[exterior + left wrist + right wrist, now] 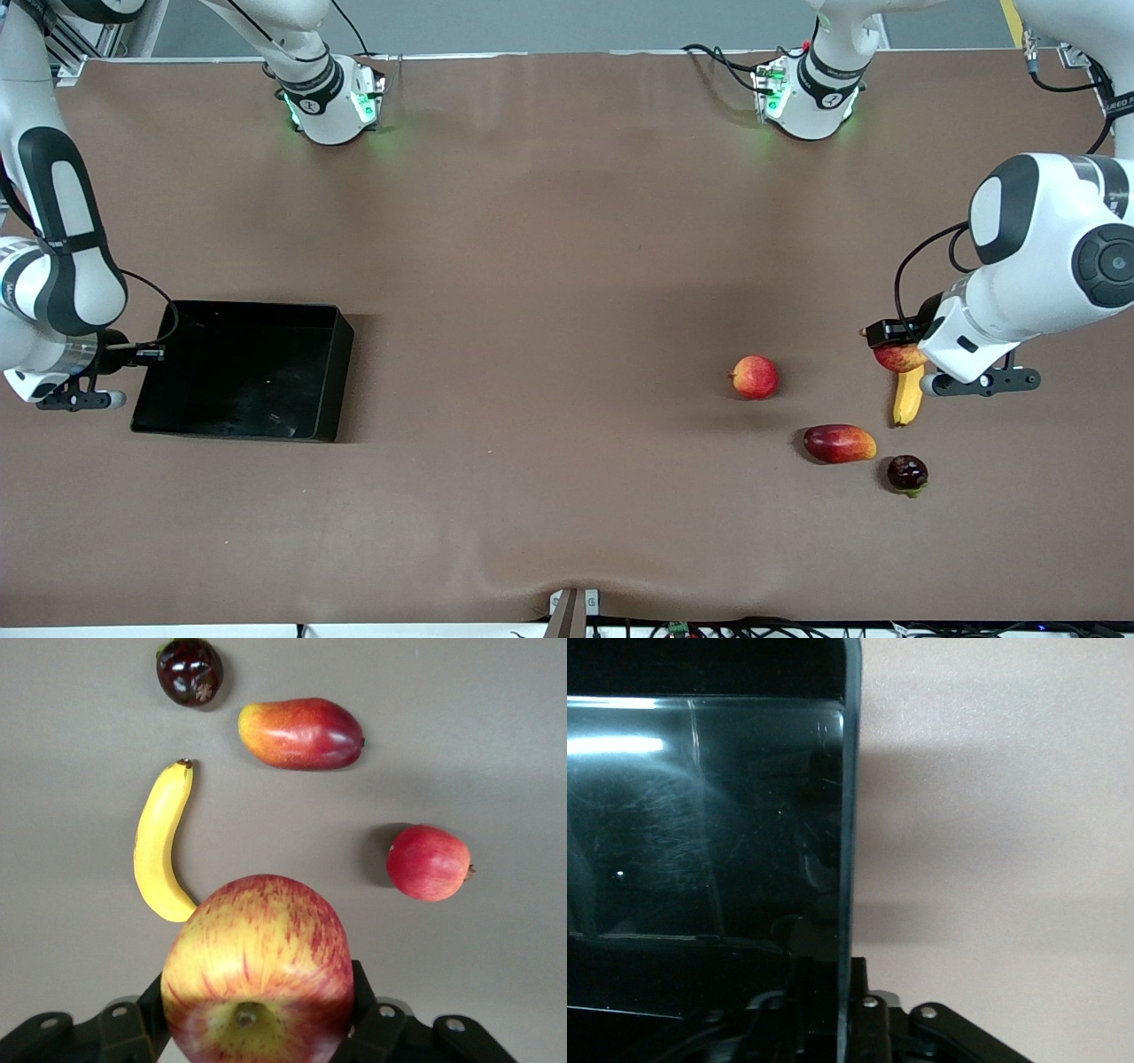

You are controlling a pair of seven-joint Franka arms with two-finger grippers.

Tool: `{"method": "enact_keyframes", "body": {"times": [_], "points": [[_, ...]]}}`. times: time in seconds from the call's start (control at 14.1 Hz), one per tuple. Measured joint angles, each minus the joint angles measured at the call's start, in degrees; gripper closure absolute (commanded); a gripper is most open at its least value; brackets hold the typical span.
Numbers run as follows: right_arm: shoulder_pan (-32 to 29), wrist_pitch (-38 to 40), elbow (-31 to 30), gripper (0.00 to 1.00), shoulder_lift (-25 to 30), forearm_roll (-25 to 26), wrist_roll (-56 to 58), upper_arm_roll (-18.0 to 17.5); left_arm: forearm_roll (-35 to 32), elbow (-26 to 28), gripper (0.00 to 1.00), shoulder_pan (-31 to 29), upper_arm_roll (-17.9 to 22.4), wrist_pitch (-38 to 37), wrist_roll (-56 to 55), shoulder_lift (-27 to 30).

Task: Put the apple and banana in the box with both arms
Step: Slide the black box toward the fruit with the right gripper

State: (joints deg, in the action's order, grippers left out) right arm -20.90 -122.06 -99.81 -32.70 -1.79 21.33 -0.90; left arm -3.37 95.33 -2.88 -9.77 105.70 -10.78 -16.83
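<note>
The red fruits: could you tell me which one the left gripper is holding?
The yellow-streaked apple, clamped in the left gripper; the others lie on the table.

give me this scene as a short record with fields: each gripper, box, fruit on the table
left gripper: shut on the apple, held up over the banana
right gripper: at the wall of the box, fingers astride it
box: black, no fruit in it
banana: on the table at the left arm's end
other fruit: pinkish-red round fruit, mango, dark purple fruit
</note>
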Motion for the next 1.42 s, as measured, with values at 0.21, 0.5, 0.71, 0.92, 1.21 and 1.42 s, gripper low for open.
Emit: {"method": "enact_keyframes", "body": {"times": [0.21,0.5,0.71,0.92,1.21,1.42], "points": [[0.0,0.2,1.1,1.0,0.0,0.0,0.3,-0.1,0.0,-2.7,1.0,-0.2,0.0,-2.1,0.0,0.0],[0.6,2.5,3.8,1.0,2.2,0.0,0.3,-1.0,0.0,-5.7,1.0,-0.3,0.1,-3.6,0.0,0.0],[4.3,10.4,6.7,1.0,6.2,-0.1,0.1,-1.6,0.0,-6.2,1.0,-0.3,0.1,-3.6,0.0,0.0],[9.4,17.6,10.1,1.0,7.9,-2.1,-2.8,-1.9,0.0,-6.7,1.0,-0.4,0.1,-3.6,0.0,-0.1],[15.9,20.0,10.7,1.0,7.8,-7.5,-8.6,-2.0,0.0,-7.7,1.0,-0.3,0.1,-3.6,0.0,-0.1],[21.7,20.7,10.6,1.0,7.4,-10.5,-13.9,-2.1,0.0,-8.9,1.0,-0.2,0.0,-5.3,0.0,-0.1]]}}
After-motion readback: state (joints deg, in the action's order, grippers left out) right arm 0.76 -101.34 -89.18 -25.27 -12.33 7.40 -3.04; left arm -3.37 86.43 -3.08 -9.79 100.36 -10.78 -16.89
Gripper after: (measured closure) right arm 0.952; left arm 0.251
